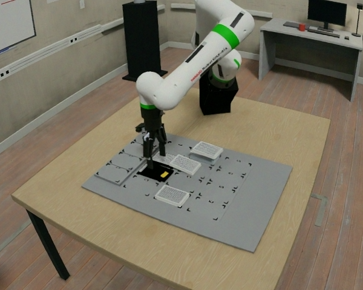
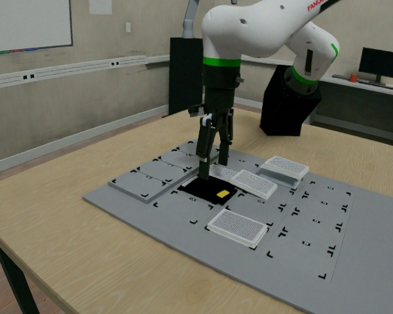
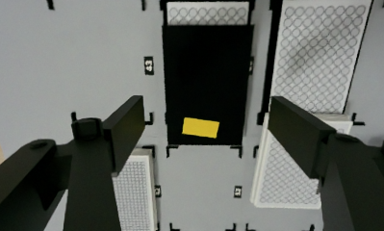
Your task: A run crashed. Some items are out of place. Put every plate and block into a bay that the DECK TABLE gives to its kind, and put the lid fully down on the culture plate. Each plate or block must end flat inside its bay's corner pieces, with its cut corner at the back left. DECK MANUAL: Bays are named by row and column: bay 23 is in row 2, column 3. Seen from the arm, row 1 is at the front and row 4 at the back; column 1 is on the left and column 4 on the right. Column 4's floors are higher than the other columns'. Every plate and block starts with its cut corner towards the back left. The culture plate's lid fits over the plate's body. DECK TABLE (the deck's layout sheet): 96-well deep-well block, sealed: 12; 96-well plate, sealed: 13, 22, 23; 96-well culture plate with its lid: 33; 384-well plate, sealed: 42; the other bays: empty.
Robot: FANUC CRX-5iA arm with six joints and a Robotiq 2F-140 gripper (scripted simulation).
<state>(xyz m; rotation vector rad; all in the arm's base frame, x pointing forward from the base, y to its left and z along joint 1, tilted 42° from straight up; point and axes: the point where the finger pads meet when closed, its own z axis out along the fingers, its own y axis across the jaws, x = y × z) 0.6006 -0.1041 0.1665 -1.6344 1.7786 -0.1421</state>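
My gripper (image 1: 156, 161) (image 2: 213, 171) (image 3: 206, 112) is open above the black lid (image 1: 152, 174) (image 2: 207, 192) (image 3: 208, 72), one finger to each side of it in the wrist view. The lid lies in bay 33, shifted towards column 2; a strip of the culture plate (image 2: 189, 181) (image 3: 208, 13) shows at its column 4 end. A 96-well plate (image 2: 222, 172) (image 3: 319, 53) lies skewed in bay 23. Another 96-well plate (image 1: 185, 164) (image 2: 254, 184) (image 3: 290, 168), at bay 22, overlaps its end. A third (image 1: 206, 150) (image 2: 286, 166) sits on the deep-well block (image 1: 206, 160) (image 2: 284, 180) near bay 12.
The 384-well plate (image 1: 172, 194) (image 2: 238, 227) (image 3: 133, 192) lies at bay 42. The raised column 4 floor (image 1: 119, 162) (image 2: 132, 182) forms a step beside bays 23 and 33.
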